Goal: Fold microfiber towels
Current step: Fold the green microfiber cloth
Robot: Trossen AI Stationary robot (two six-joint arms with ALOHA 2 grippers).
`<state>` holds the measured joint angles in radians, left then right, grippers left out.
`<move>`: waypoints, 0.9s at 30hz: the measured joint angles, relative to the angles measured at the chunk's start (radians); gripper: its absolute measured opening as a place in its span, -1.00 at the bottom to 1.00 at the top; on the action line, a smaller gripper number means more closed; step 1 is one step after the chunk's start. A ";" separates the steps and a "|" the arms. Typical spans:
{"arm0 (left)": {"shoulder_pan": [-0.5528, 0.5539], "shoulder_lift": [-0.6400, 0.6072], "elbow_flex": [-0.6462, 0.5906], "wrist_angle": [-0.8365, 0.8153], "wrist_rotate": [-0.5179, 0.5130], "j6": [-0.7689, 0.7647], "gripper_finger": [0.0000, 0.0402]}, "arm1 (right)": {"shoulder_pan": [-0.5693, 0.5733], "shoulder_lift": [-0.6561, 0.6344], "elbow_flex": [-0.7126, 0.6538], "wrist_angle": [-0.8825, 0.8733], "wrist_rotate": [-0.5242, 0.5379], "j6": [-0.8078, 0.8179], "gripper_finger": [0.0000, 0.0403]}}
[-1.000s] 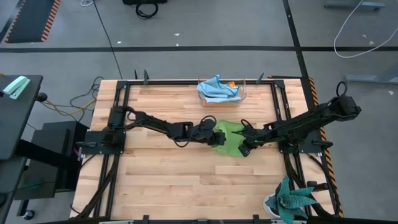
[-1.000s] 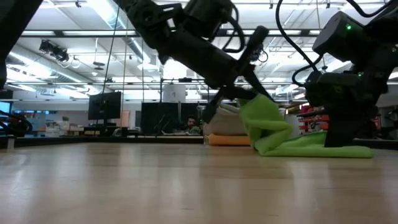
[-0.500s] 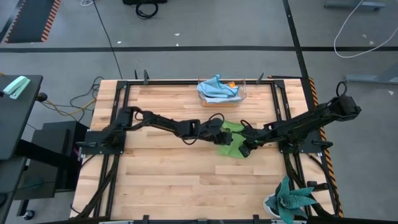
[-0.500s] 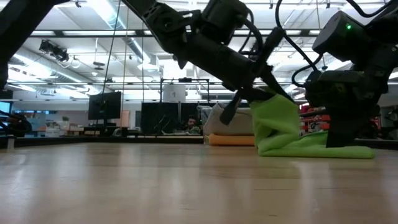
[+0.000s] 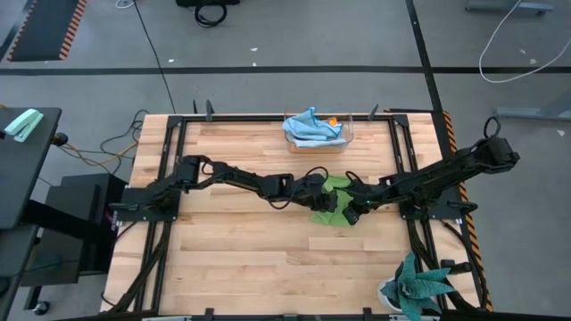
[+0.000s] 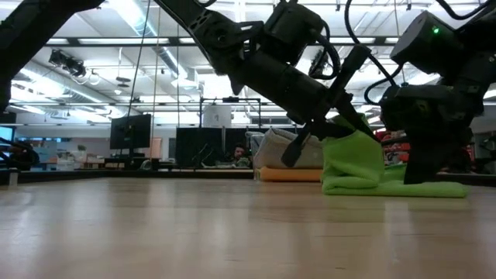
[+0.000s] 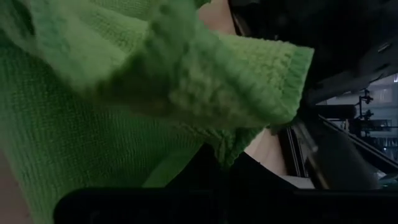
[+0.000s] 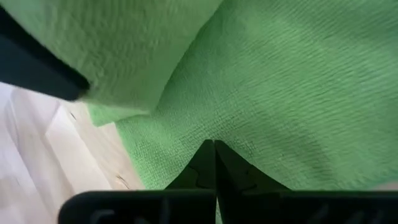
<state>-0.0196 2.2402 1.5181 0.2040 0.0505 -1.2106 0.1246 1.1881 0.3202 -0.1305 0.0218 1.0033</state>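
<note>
Near the middle of the counter point(image 5: 232, 250), I have the lime green towel point(image 5: 332, 198) between my two arms. My left end effector point(image 5: 323, 201) is clamped on one edge of it and holds this edge lifted, so the cloth stands up in a loop in the low view. My right end effector point(image 5: 354, 214) has its fingers together and presses on the flat part of the towel (I judge it is pinning, not holding).

What can go wrong: the lifted edge can slip from the left fingers, or the pinned part can drag if I pull too hard, and then the fold lands crooked.

A light blue towel point(image 5: 310, 125) lies in the clear box point(image 5: 346, 141) at the far edge. The counter is pale wood planks in a black frame; behind it is a large workshop hall with monitors and ceiling lamps.
</note>
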 joint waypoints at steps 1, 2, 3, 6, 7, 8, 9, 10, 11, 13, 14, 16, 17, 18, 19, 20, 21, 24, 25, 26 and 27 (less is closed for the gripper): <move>0.000 0.000 0.000 -0.001 0.000 -0.001 -0.96 | 0.000 -0.011 0.000 -0.004 0.006 0.003 -1.00; 0.001 0.000 0.000 -0.001 0.000 -0.001 -0.96 | 0.000 -0.024 0.000 -0.007 0.010 0.008 -1.00; 0.001 0.000 0.000 -0.002 0.001 -0.001 -0.96 | 0.000 -0.039 0.000 -0.007 0.014 0.010 -1.00; 0.002 0.000 0.000 -0.009 0.002 -0.002 -0.96 | 0.000 -0.091 0.000 -0.052 0.022 0.018 -1.00; 0.002 0.000 0.000 -0.009 0.001 -0.002 -0.96 | 0.000 -0.108 0.000 -0.078 0.028 0.019 -1.00; 0.003 0.000 0.000 -0.009 0.001 -0.002 -0.96 | 0.000 -0.125 0.000 -0.106 0.034 0.019 -1.00; 0.004 0.000 0.000 -0.008 0.001 -0.002 -0.96 | 0.000 -0.143 0.000 -0.140 0.044 0.019 -1.00; 0.005 0.000 0.000 -0.008 0.000 -0.002 -0.96 | 0.000 -0.158 0.000 -0.171 0.055 0.019 -1.00; 0.006 0.000 0.000 -0.008 0.001 -0.002 -0.96 | 0.000 -0.174 0.000 -0.204 0.064 0.022 -1.00; 0.008 0.000 0.000 -0.008 0.001 -0.004 -0.96 | 0.000 -0.202 0.000 -0.257 0.083 0.027 -1.00; 0.010 0.000 0.000 -0.007 0.001 -0.004 -0.96 | 0.000 -0.215 0.000 -0.281 0.092 0.035 -1.00; 0.010 0.000 0.000 -0.007 0.000 -0.004 -0.96 | 0.000 -0.227 0.000 -0.311 0.110 0.041 -1.00; 0.012 0.000 0.000 -0.006 0.000 -0.005 -0.96 | -0.003 -0.228 0.000 -0.318 0.113 0.041 -1.00; 0.013 0.000 0.000 -0.002 0.000 -0.005 -0.96 | -0.009 -0.228 0.000 -0.317 0.112 0.040 -1.00; 0.013 0.000 0.000 0.001 0.000 -0.005 -0.96 | -0.014 -0.225 0.000 -0.316 0.112 0.037 -1.00; 0.013 0.000 0.000 0.003 0.000 -0.005 -0.96 | -0.022 -0.220 0.000 -0.315 0.112 0.032 -1.00; 0.013 0.000 0.000 0.003 0.001 -0.005 -0.96 | -0.032 -0.217 0.000 -0.317 0.112 0.022 -1.00; 0.014 0.000 0.000 0.007 0.000 -0.006 -0.96 | -0.059 -0.210 0.000 -0.307 0.112 0.010 -1.00; 0.014 0.000 0.002 0.007 -0.001 -0.007 -0.96 | -0.066 -0.211 0.000 -0.302 0.112 0.002 -1.00; 0.014 0.000 0.006 0.006 -0.001 -0.007 -0.96 | -0.073 -0.211 0.000 -0.291 0.112 -0.007 -1.00; 0.014 0.000 0.010 0.006 -0.001 -0.007 -0.96 | -0.079 -0.211 0.000 -0.282 0.110 -0.010 -1.00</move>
<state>-0.0055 2.2402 1.5285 0.2102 0.0498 -1.2179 0.0451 0.9769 0.3202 -0.4122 0.1323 0.9933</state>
